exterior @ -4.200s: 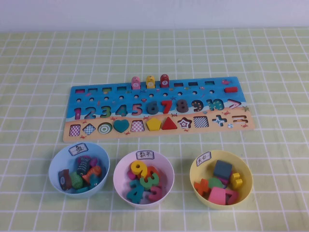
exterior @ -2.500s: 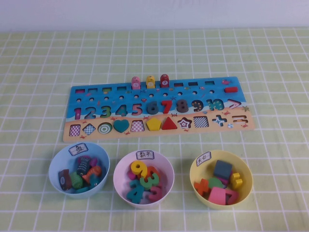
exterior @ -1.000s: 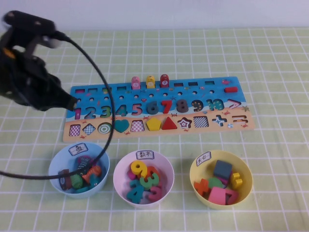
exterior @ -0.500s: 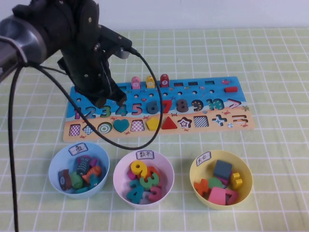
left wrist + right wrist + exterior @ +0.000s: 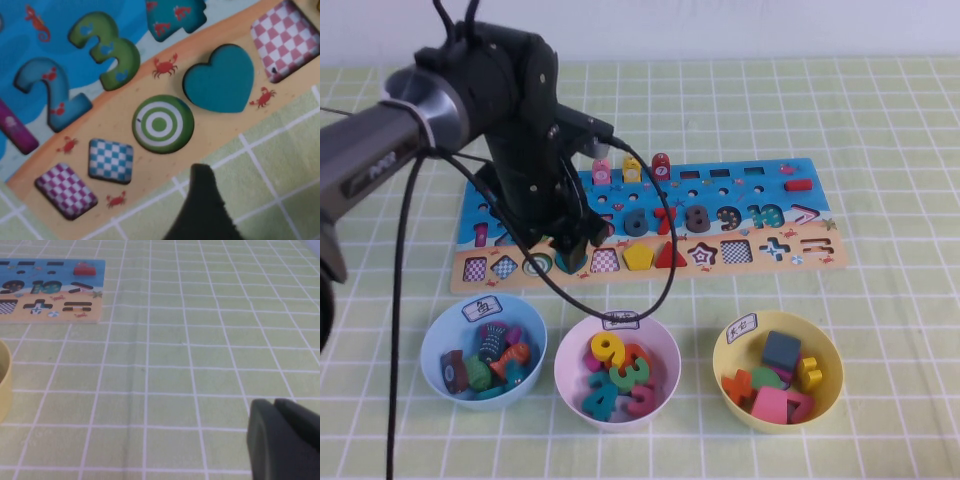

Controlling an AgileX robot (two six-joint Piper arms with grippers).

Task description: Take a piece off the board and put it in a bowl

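The teal heart piece (image 5: pixel 569 264) lies in its slot on the tan strip of the board (image 5: pixel 720 215). My left gripper (image 5: pixel 572 246) hangs low right over it, open. In the left wrist view the heart (image 5: pixel 218 80) sits beside an empty round slot with a green ring pattern (image 5: pixel 162 124), and one dark fingertip (image 5: pixel 200 177) shows over the cloth at the board's near edge. The yellow bowl (image 5: pixel 830 345) stands at the front right with several shape pieces in it. My right gripper (image 5: pixel 272 407) is shut and empty over bare cloth, out of the high view.
A light-blue bowl (image 5: pixel 435 345) and a white-pink bowl (image 5: pixel 570 345) stand in front of the board. A yellow pentagon (image 5: pixel 638 257) and a red triangle (image 5: pixel 670 257) lie right of the heart. The left arm's cable (image 5: pixel 650 290) loops over the board's near edge.
My left arm came in from the left, swung across the board and dropped down onto the heart's slot. The pieces and bowls have not moved.
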